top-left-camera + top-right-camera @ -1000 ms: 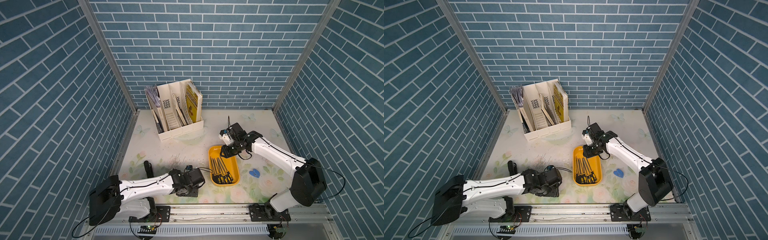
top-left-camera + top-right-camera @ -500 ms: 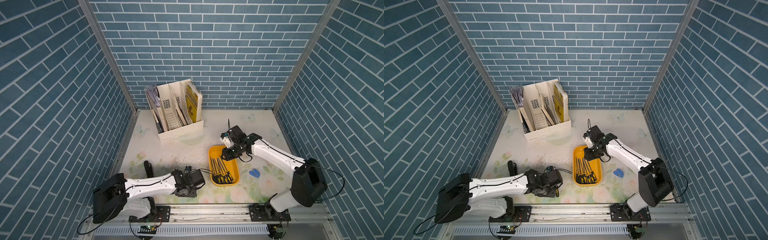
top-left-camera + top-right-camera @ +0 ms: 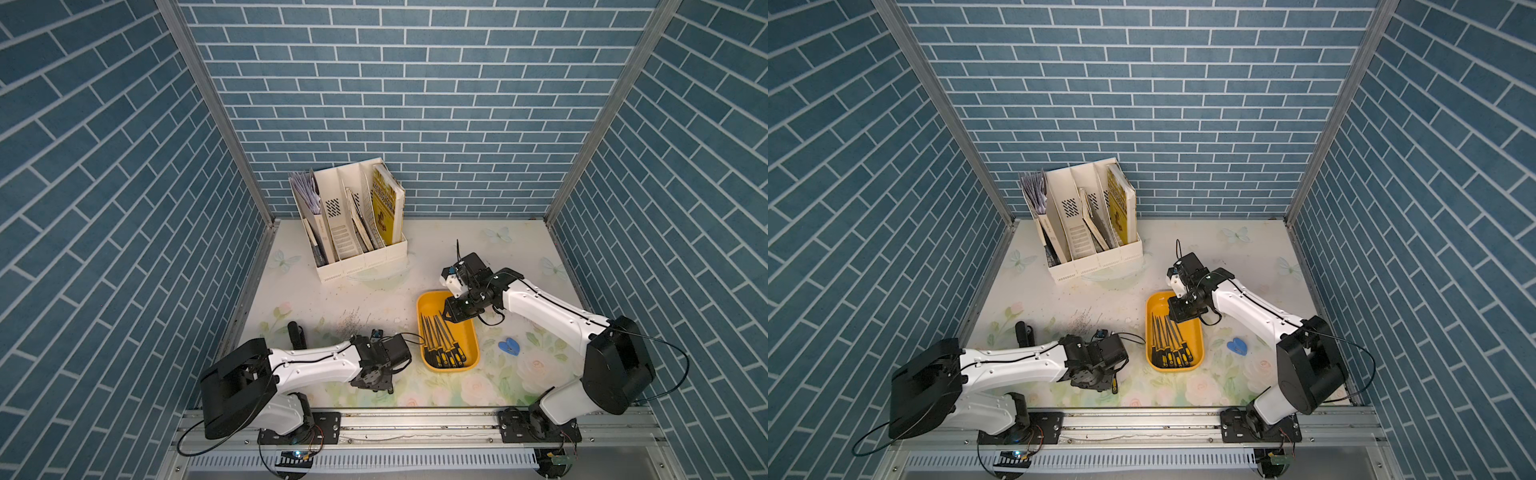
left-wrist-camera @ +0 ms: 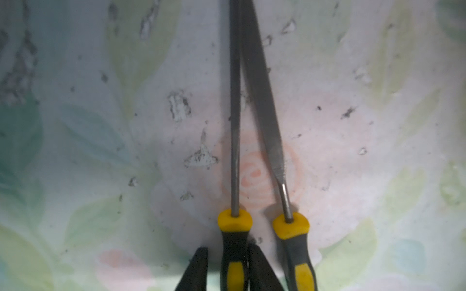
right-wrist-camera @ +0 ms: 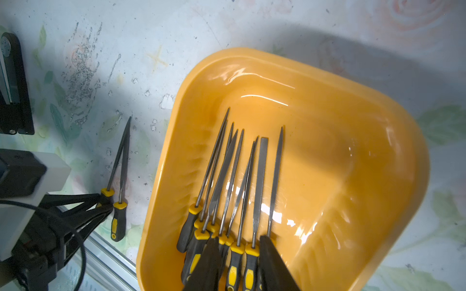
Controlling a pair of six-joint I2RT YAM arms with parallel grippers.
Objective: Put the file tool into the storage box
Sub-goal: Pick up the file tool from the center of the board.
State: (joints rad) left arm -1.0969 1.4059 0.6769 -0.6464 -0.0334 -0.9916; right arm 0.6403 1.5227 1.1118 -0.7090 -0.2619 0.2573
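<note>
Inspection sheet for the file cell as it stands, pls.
Surface: floral mat, scuffed with dark marks.
Job's things: storage box holds a row of files; two loose files lie outside on the mat.
Clutter: white organizer with books, blue heart clip, black object.
Grippers: left gripper flanks one loose file's handle, grip unclear; right gripper open over the box.
Cables: black loops at both wrists.
Surroundings: brick-pattern walls, base rail.

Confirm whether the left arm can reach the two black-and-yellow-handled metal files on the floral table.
Likely yes: the left gripper straddles one file at its handle; the second file lies uncovered beside it.
</note>
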